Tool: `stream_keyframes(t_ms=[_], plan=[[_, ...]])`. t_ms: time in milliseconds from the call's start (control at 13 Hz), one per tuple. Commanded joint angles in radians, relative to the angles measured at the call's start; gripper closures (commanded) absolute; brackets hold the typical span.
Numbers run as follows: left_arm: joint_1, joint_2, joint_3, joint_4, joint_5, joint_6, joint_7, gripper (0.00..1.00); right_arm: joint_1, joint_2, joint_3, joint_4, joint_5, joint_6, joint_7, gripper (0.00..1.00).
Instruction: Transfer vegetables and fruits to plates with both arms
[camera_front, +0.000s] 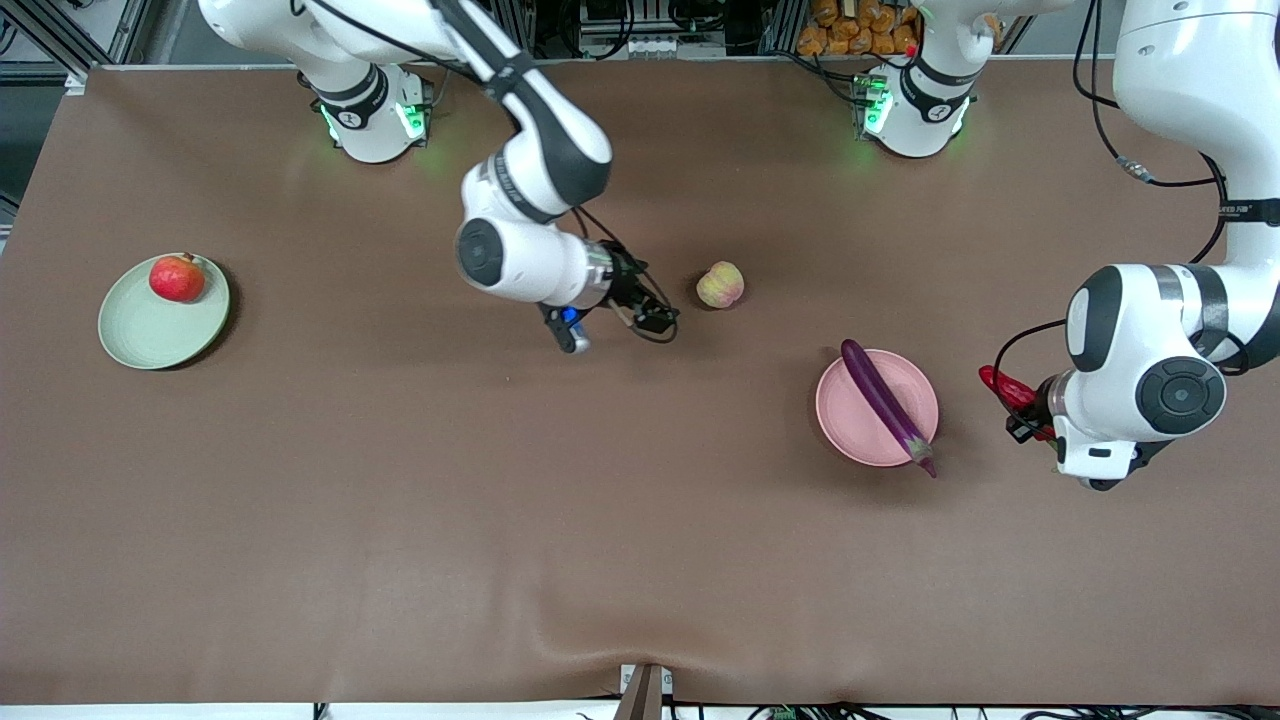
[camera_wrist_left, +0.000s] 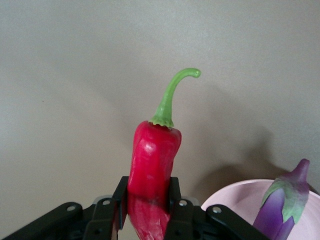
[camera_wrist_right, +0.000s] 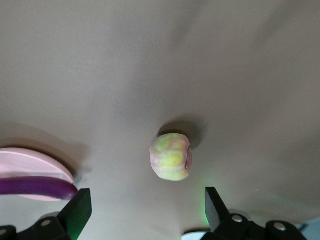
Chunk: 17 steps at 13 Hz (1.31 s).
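Two plates (camera_front: 165, 335) (camera_front: 850, 420), two round fruits (camera_front: 177, 278) (camera_front: 720, 285), one eggplant (camera_front: 885, 403), one chili pepper (camera_wrist_left: 152, 165), two arms (camera_front: 530, 150) (camera_front: 1160, 360).

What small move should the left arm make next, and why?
Probably carry the chili pepper over the pink plate: the left gripper is shut on it beside the plate, where the eggplant already lies.

Chili pepper (camera_wrist_left: 152, 170) tip hidden between left claw (camera_wrist_left: 149, 210) fingers, cut by frame edge. Beside the claw, eggplant (camera_wrist_left: 282, 207) and pink plate (camera_wrist_left: 235, 197) cropped too.
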<state>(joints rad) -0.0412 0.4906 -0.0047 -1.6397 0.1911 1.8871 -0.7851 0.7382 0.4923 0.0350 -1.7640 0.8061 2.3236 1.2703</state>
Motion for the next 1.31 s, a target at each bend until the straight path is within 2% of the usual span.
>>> stream_keyframes(t_ms=[0, 309, 463, 694, 926, 1235], plan=[[0.006, -0.03, -0.012, -0.029, 0.024, 0.014, 0.006, 1.0, 0.065, 0.043, 0.008, 0.001, 0.015, 0.092, 0.052, 0.0], [-0.003, -0.03, -0.018, -0.012, 0.011, 0.023, -0.005, 1.0, 0.145, 0.132, 0.022, 0.047, 0.002, 0.206, 0.144, 0.0], [-0.005, -0.029, -0.072, -0.009, 0.007, 0.03, -0.031, 1.0, 0.159, 0.152, 0.022, 0.049, -0.025, 0.224, 0.147, 0.0], [-0.006, -0.024, -0.089, 0.004, 0.007, 0.061, -0.075, 1.0, 0.171, 0.176, 0.025, 0.061, -0.033, 0.282, 0.149, 0.0], [-0.003, 0.018, -0.089, 0.102, -0.021, 0.067, -0.111, 1.0, 0.175, 0.219, 0.025, 0.093, -0.051, 0.296, 0.15, 0.0], [-0.035, 0.048, -0.089, 0.12, -0.025, 0.079, -0.189, 1.0, 0.205, 0.242, 0.026, 0.101, -0.076, 0.325, 0.196, 0.0]])
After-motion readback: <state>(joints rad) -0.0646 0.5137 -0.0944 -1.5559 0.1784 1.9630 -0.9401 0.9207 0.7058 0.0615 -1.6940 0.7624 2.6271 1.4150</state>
